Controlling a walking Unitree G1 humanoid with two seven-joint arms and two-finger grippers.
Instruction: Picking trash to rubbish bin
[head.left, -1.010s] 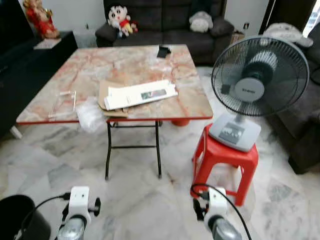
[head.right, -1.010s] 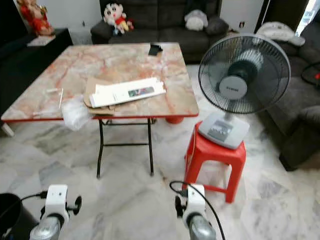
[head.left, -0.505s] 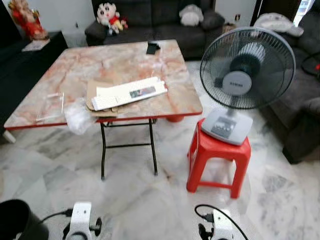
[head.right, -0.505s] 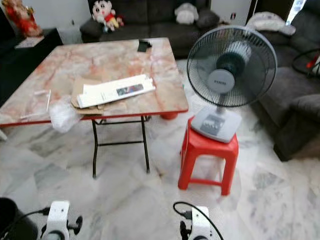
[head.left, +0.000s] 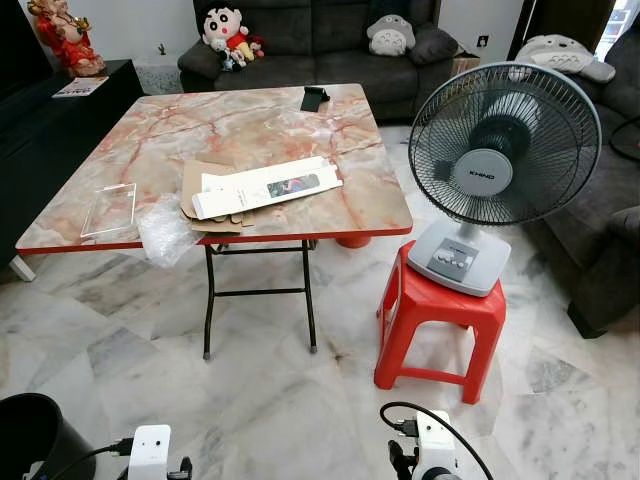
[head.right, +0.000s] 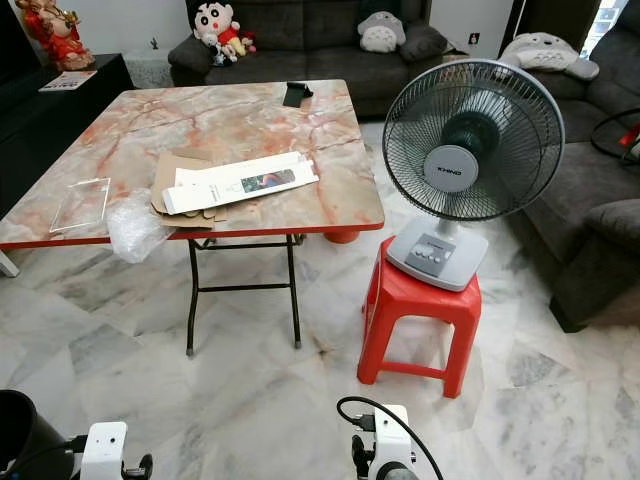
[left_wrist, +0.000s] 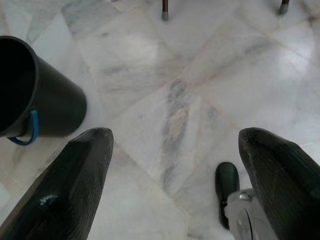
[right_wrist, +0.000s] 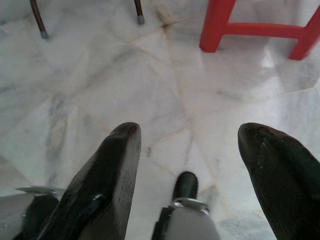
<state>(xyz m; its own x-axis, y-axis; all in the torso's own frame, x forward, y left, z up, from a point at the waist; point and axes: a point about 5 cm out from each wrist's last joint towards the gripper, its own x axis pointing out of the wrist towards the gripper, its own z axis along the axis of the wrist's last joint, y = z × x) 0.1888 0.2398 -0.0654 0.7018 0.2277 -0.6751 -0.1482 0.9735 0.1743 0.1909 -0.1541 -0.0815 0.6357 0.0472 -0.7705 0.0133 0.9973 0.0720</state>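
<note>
Since a second ago, your view has steadied and sharpened, and both wrists now sit lower at the edge of it; nothing on the table has shifted.

You can see the marble-topped folding table (head.left: 250, 130) ahead of you. On its near edge lies a long white box (head.left: 265, 188) on top of a flattened piece of brown cardboard (head.left: 205, 195). A crumpled clear plastic bag (head.left: 165, 230) hangs over the near left edge. A flat clear plastic piece (head.left: 108, 208) rests near the left corner. A small black thing (head.left: 314, 98) sits at the far side; you cannot tell what it is.

Your black rubbish bin (left_wrist: 35, 90) stands on the marble floor (head.left: 300, 400) by your left side, well apart from the table. Its inside looks dark, so you cannot tell if anything is in it.

Your left gripper (left_wrist: 172, 165) hangs low over the floor with its fingers wide apart and nothing between them. Your right gripper (right_wrist: 192, 160) hangs the same way, fingers spread and bare, near the red stool (head.left: 440, 320) that carries the fan (head.left: 503, 150).

My guess is that trash is still left to pick. The bag, the cardboard and the white box all lie on the table, not in the bin. You hold nothing now.
</note>
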